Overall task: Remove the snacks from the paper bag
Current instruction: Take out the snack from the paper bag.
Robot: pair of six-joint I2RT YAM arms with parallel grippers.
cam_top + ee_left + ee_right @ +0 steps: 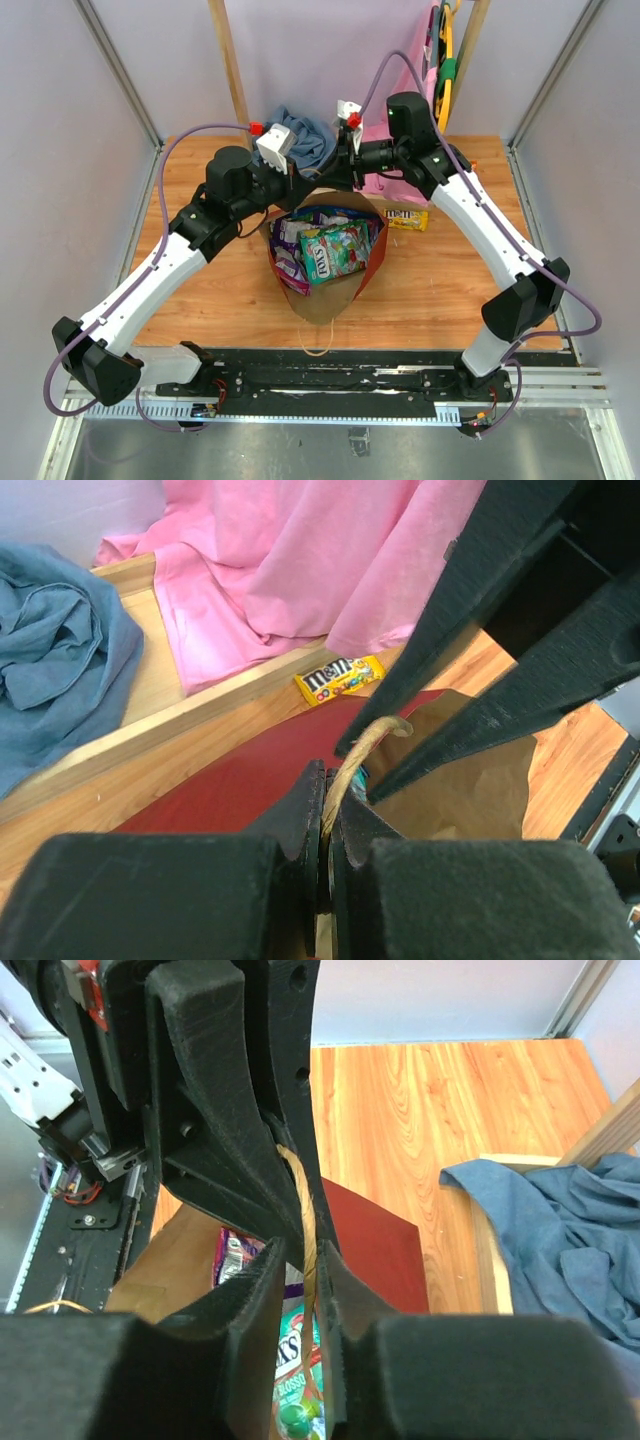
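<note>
The paper bag (322, 300), red outside and brown inside, stands open at mid-table. Inside it are snacks: a green packet (336, 252) and purple packets (290, 240). One yellow M&M's packet (407, 218) lies on the table right of the bag. Both grippers meet over the bag's far rim. My left gripper (328, 780) is shut on the twine handle (362, 742). My right gripper (305, 1260) stands slightly open, with the same twine handle (303, 1200) running through the gap, close to its right finger. The green packet (292, 1370) shows below it.
A blue-grey cloth (300, 140) lies at the back of the table, and a pink garment (385, 150) hangs and drapes at the back right. A low wooden ledge (190, 715) runs behind the bag. The arms' rail (330, 380) lines the near edge.
</note>
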